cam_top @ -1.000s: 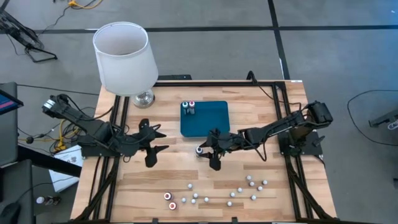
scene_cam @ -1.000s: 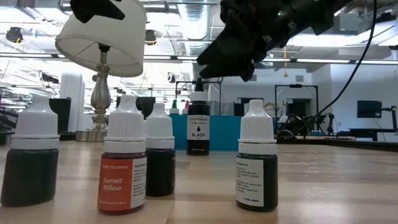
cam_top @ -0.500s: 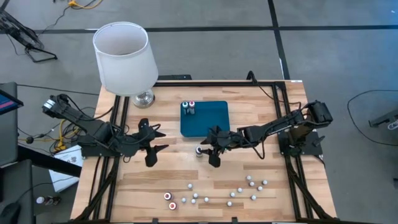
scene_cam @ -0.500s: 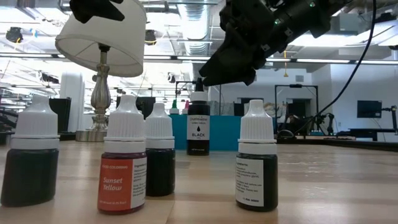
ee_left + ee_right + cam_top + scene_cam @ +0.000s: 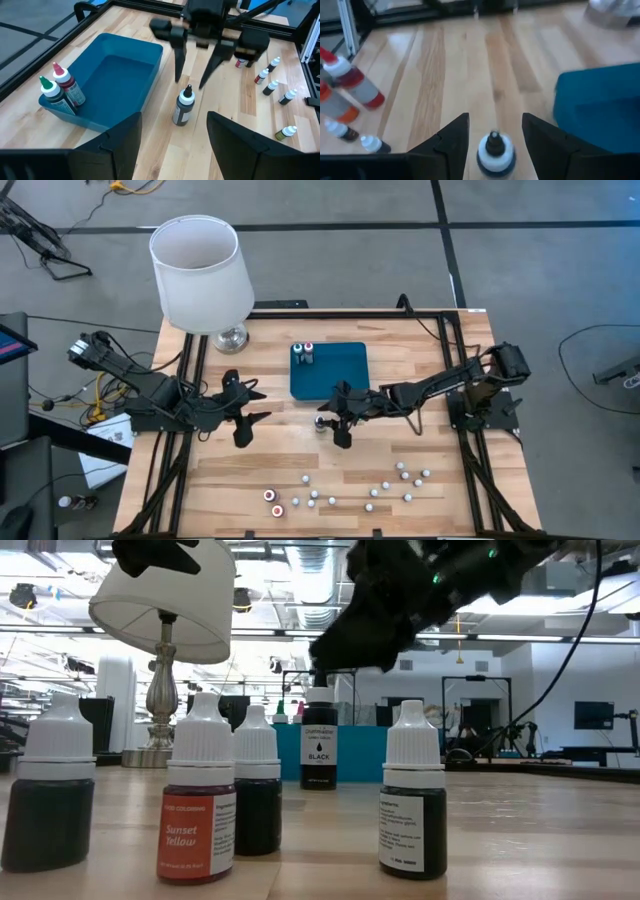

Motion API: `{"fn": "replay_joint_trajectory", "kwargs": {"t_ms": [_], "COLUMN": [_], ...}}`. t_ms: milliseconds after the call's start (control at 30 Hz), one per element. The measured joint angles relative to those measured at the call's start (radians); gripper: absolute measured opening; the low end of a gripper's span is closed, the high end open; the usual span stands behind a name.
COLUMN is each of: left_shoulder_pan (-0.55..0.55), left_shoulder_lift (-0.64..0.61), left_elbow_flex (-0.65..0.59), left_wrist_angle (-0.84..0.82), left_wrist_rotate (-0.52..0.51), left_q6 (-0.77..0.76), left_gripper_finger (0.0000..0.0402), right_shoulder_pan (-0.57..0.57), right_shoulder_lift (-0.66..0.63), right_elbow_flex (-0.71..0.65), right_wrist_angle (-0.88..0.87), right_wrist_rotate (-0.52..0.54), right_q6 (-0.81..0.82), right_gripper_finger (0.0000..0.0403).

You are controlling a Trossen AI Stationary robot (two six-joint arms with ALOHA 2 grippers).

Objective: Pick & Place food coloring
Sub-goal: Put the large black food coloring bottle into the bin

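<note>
A light wooden slatted table (image 5: 300, 455) in a black metal frame stands on a grey concrete floor (image 5: 340, 260) crossed by dark lines. A white-shaded lamp on a silver base (image 5: 200, 272) occupies its far left corner. Strip-lit ceiling (image 5: 290, 560) spans the room behind.

Illumination is bright, even and overhead; the wooden table (image 5: 300, 460) shows only soft, short shadows beneath the arms; ceiling strip lights (image 5: 560, 605) glare in the low view, leaving the arm above in dark silhouette; near bottles (image 5: 197, 800) are sharp there, the room behind softer; the right wrist view is blurred throughout, its blue tray (image 5: 600, 105) smeared.
</note>
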State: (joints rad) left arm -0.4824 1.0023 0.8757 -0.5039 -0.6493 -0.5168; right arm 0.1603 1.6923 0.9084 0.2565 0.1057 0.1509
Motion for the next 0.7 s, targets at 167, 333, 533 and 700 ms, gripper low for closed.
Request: {"fn": "replay_joint_trajectory", "kwargs": {"t_ms": [167,333,533,700], "left_shoulder_pan": [0.000,-0.002,-0.002,-0.002], "left_shoulder_lift": [0.000,0.000,0.000,0.000], "left_elbow_flex": [0.000,0.000,0.000,0.000], "left_wrist_angle": [-0.016,-0.024,-0.035,-0.040], "left_wrist_rotate": [0.008,0.015,0.015,0.012], "left_q6": [-0.017,-0.026,-0.026,-0.021], "left_gripper_finger": [0.0215,0.0215,0.0215,0.0215], "right_shoulder_pan": [-0.001,-0.001,-0.001,0.003], "right_shoulder_lift": [0.043,0.047,0.047,0.047], "right_elbow_flex": [0.004,0.006,0.005,0.005], "right_wrist_angle": [0.010,0.001,-0.019,-0.022], "right_wrist_rotate": [-0.020,-0.018,-0.017,-0.017], "right_q6": [0.028,0.058,0.058,0.059], "right_gripper_finger": [0.0169,0.0164,0.0146,0.0118]}}
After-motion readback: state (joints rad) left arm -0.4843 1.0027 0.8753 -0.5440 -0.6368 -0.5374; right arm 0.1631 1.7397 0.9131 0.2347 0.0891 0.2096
